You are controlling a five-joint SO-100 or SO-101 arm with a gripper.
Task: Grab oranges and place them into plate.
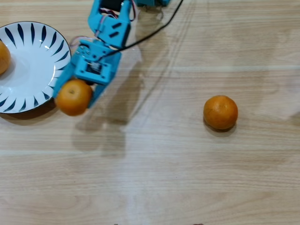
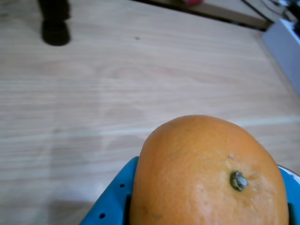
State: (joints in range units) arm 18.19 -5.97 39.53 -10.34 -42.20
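Observation:
In the overhead view my blue gripper (image 1: 74,98) is shut on an orange (image 1: 73,97) and holds it just off the right rim of the white plate with dark blue strokes (image 1: 33,70). A second orange (image 1: 3,57) lies on the plate at its left side, cut by the frame edge. A third orange (image 1: 220,112) sits on the wooden table at the right. In the wrist view the held orange (image 2: 206,173) fills the lower frame between the blue fingers (image 2: 110,204), stem scar facing the camera.
The arm's blue body (image 1: 110,28) and a black cable (image 1: 159,28) reach in from the top edge of the overhead view. In the wrist view a dark post base (image 2: 55,30) stands at the top left and a grey box edge (image 2: 286,47) at the right.

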